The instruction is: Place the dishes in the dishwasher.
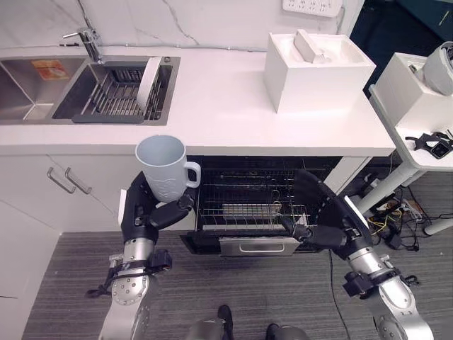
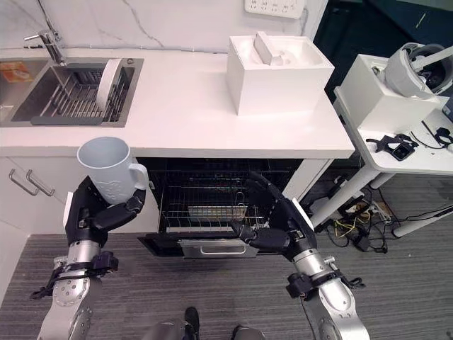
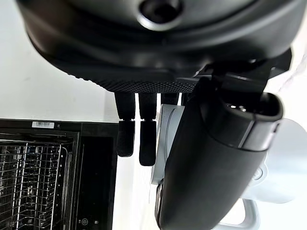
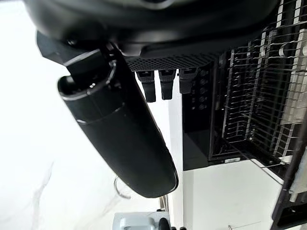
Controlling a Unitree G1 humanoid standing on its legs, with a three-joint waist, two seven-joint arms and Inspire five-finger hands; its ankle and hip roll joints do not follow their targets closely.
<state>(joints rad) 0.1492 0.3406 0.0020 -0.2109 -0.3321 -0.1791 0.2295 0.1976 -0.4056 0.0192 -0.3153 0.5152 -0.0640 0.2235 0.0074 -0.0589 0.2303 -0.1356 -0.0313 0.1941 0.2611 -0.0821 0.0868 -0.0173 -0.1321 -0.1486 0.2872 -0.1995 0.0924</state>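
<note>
A pale blue-grey mug point(image 1: 164, 166) stands upright in my left hand point(image 1: 145, 212), whose fingers and thumb curl round its lower body. It is held in front of the counter edge, left of the open dishwasher point(image 1: 255, 246). In the left wrist view the mug point(image 3: 165, 124) shows past the fingers point(image 3: 146, 143). The dishwasher's wire rack point(image 1: 248, 202) is pulled out. My right hand point(image 1: 322, 227) is open by the rack's right front corner and holds nothing. A white plate point(image 1: 148, 81) leans in the sink's drying rack point(image 1: 117, 95).
A white box point(image 1: 318, 71) sits on the counter above the dishwasher's right side. A white side table point(image 1: 417, 106) with small gear stands at the far right. Cabinet doors with handles point(image 1: 67, 180) are left of the dishwasher.
</note>
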